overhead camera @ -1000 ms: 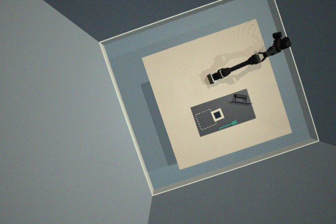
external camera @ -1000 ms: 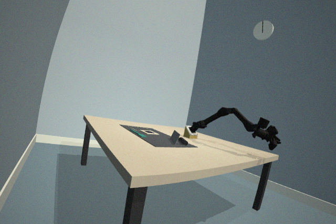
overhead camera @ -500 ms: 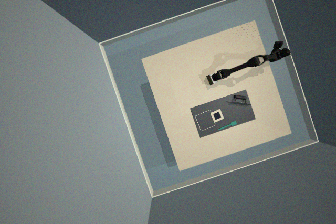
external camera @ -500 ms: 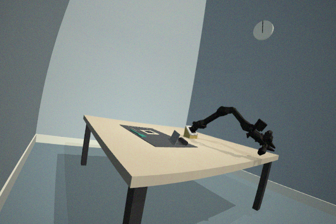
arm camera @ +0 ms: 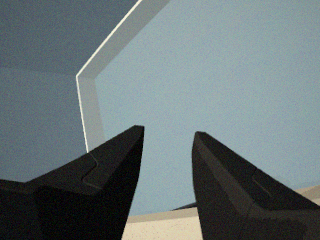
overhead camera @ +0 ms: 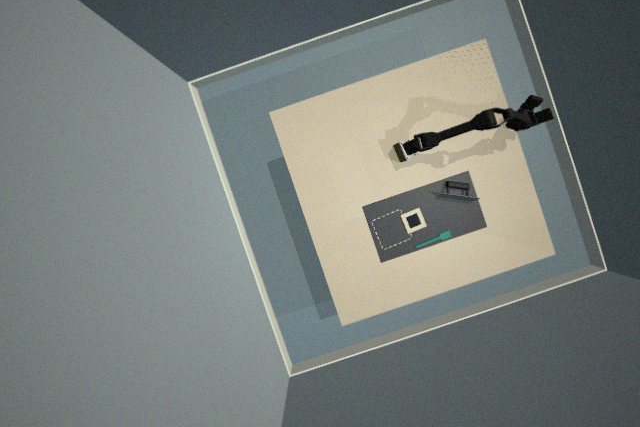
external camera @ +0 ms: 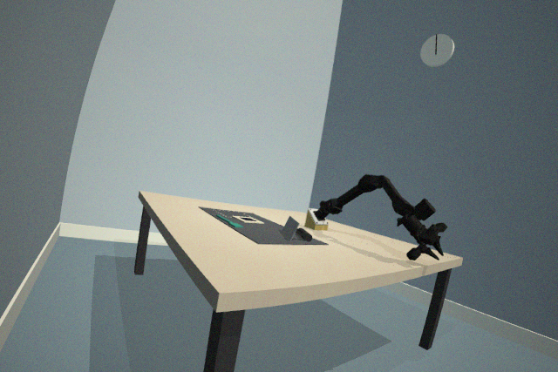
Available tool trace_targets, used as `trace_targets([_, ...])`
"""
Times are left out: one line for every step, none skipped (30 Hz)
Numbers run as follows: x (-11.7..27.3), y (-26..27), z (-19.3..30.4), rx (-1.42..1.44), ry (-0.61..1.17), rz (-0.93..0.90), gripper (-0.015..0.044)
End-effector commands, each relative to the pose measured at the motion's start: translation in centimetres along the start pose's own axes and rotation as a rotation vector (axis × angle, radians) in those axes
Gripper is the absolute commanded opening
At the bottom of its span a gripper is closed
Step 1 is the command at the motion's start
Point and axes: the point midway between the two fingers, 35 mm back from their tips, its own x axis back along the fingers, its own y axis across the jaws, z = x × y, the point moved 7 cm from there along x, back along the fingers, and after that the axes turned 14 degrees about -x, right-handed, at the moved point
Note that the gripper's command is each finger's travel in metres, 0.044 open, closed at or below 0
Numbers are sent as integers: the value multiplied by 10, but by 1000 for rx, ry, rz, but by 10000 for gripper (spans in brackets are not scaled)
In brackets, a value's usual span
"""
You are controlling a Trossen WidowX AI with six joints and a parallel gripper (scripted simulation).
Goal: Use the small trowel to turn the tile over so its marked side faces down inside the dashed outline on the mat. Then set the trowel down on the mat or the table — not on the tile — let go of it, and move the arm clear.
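The tile (overhead camera: 413, 220) (external camera: 248, 219) lies flat on the dark mat (overhead camera: 429, 198) (external camera: 270, 238), a pale square with a dark centre facing up. It sits at the right edge of the dashed outline (overhead camera: 377, 234), mostly outside it. A teal tool (overhead camera: 433, 239) (external camera: 230, 221) with a thin handle and square blade lies by the mat's edge. A dark tool with a flat plate (external camera: 290, 227) and a bar handle (overhead camera: 457, 185) (external camera: 303, 234) rests at the mat's other end. My gripper (external camera: 440, 256) (arm camera: 168, 139) is partly open and empty, far from all these, at the table's far end.
The pale table (overhead camera: 330, 174) (external camera: 189, 241) carries the mat and my arm's base (external camera: 316, 220). The arm reaches from the base over the table's end, with the gripper low near the table edge. A round clock (external camera: 444, 50) hangs on the wall.
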Motion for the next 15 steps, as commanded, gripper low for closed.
trace_targets([11, -17, -11, -103, -30, 61, 100])
trace_targets([14, -20, -13, -125, -38, 74, 100])
trace_targets([17, -24, -16, -147, -46, 86, 100])
trace_targets([20, -27, -18, -169, -54, 98, 100])
trace_targets([23, -30, -21, -192, -63, 110, 100])
trace_targets([26, -34, -23, -214, -71, 121, 100])
trace_targets([29, -36, -26, -234, -80, 132, 100])
trace_targets([33, -39, -28, -254, -89, 142, 100])
trace_targets([36, -42, -30, -274, -98, 153, 100])
trace_targets([39, -45, -32, -294, -107, 163, 100])
trace_targets([43, -48, -34, -314, -117, 173, 100])
trace_targets([46, -50, -36, -334, -126, 182, 100])
trace_targets([49, -53, -39, -355, -136, 192, 100])
trace_targets([53, -56, -41, -375, -146, 201, 100])
trace_targets([56, -58, -42, -395, -156, 211, 100])
